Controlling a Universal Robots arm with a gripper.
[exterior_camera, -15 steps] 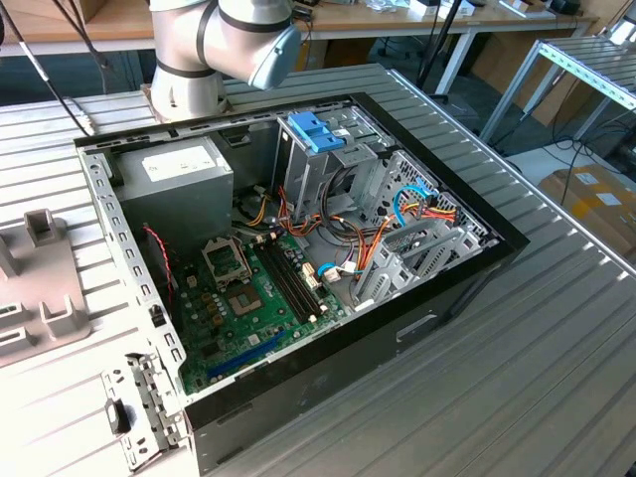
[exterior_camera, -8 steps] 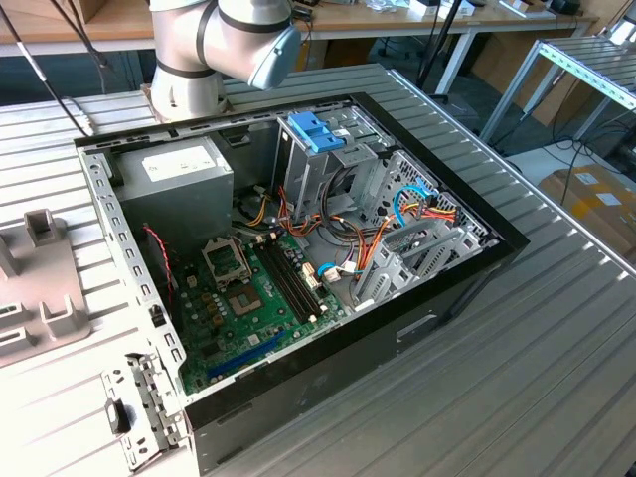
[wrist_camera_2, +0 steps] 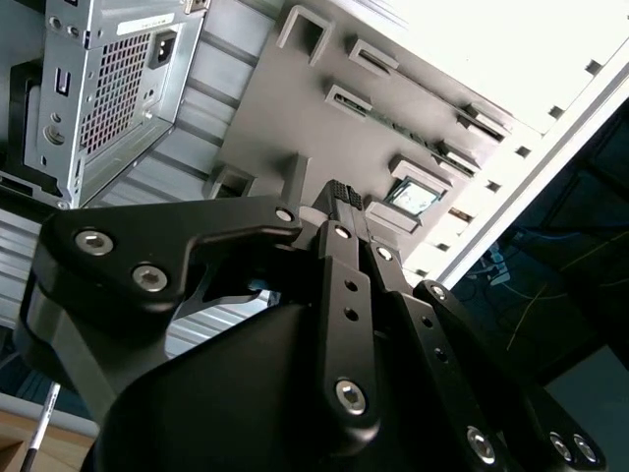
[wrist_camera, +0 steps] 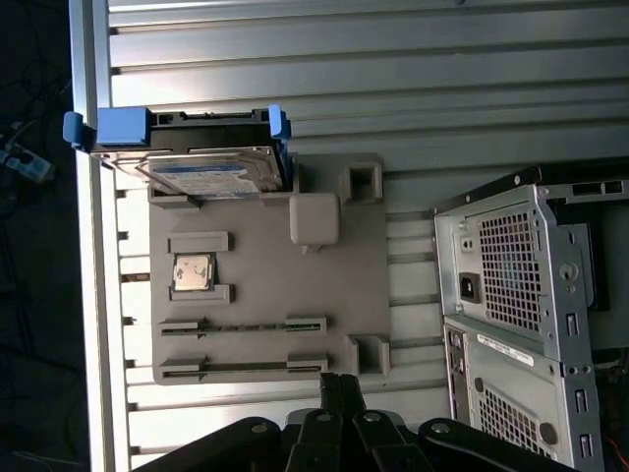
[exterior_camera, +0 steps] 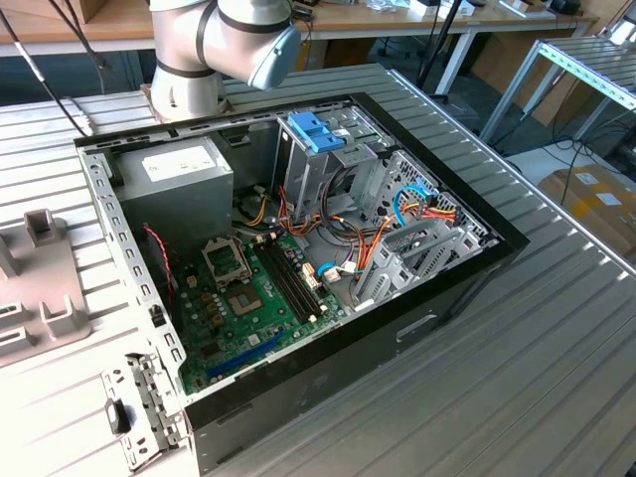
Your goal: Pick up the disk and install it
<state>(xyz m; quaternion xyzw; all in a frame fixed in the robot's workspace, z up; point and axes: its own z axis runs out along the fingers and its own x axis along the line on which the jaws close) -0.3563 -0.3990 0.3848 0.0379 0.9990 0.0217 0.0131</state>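
A ribbed, silver-grey metal table (exterior_camera: 537,368) carries everything here. An open black computer case (exterior_camera: 328,363) lies on its side across the middle, its back panel facing the grey fixture plate (wrist_camera: 256,285), which lies flat just beside it towards the exterior view's left. A loose perforated metal bracket (exterior_camera: 139,412) lies at the case's near corner. The arm's base (exterior_camera: 184,84) stands behind the case.

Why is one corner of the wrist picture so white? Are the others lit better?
In the second wrist view, glare washes the table beyond the grey fixture plate to white, and the gripper in front is dark; in the first wrist view the disk is evenly lit; in the exterior view the computer case is evenly lit.
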